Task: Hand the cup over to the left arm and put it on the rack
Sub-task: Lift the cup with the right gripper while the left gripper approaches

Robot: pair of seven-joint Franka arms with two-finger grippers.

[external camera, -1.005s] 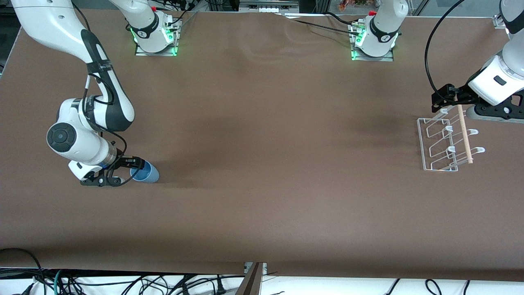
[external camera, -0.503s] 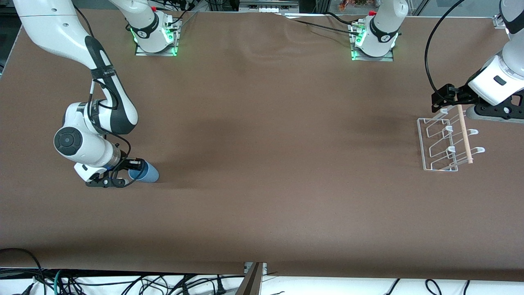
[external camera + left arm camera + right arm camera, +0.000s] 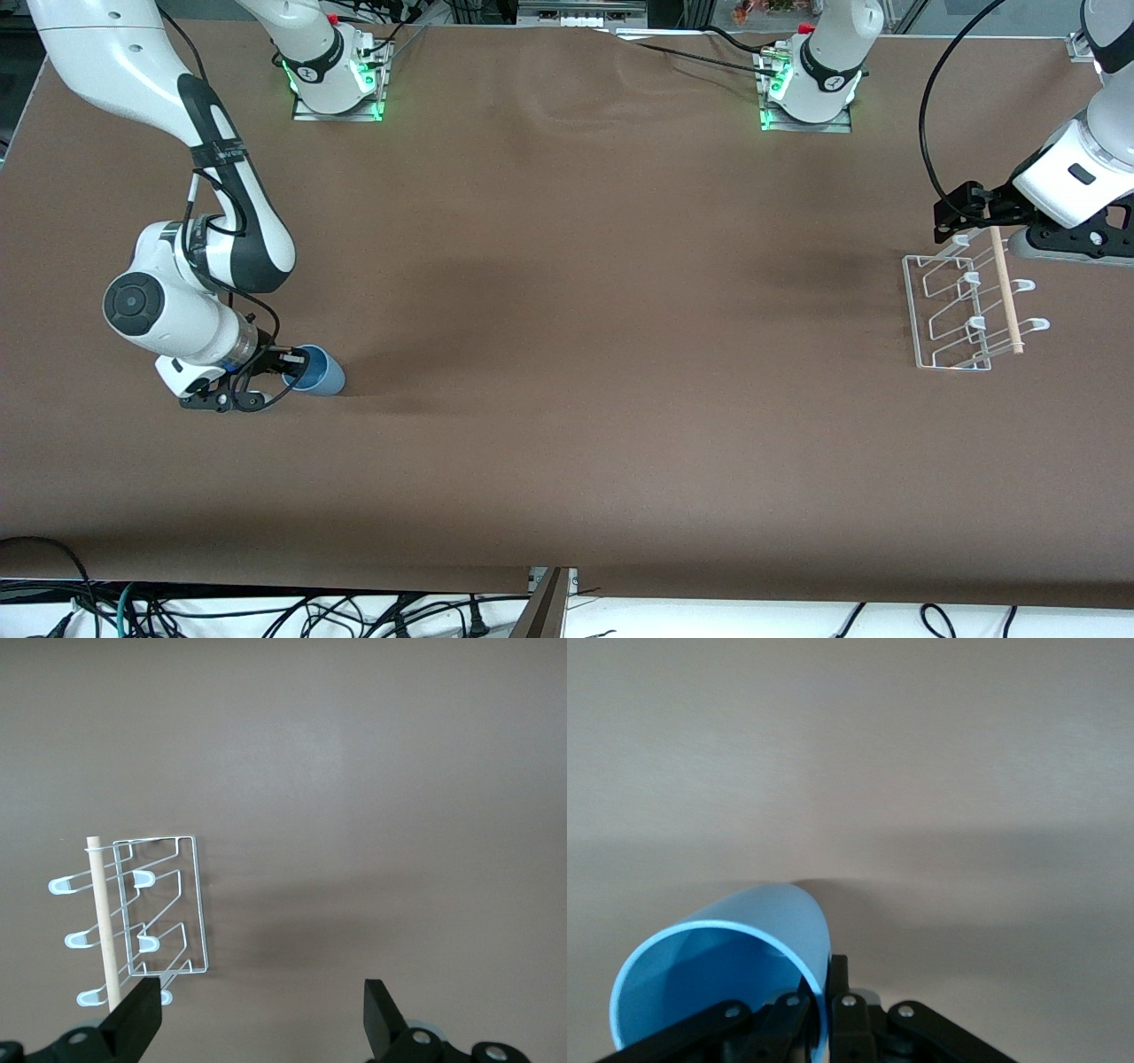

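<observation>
Cup [image 3: 317, 372] sits at the right arm's end of the bench [image 3: 567, 354], its rim pinched by the right gripper [image 3: 288, 361]. Left gripper [image 3: 263, 1014], fingers spread, hovers over the rack [image 3: 961, 310].

Near the right arm's end of the brown cloth-covered table [image 3: 567, 354], the right arm's black two-finger gripper [image 3: 288, 363] is clamped on the rim of the small light-blue plastic cup [image 3: 317, 372], which is upright with its mouth up. At the left arm's end, close to that edge of the table, stands the small white wire rack [image 3: 957, 310] with a light wooden dowel [image 3: 1005, 288] across it. The left arm's black two-finger gripper [image 3: 959, 213] waits over the rack's edge nearest the bases.
</observation>
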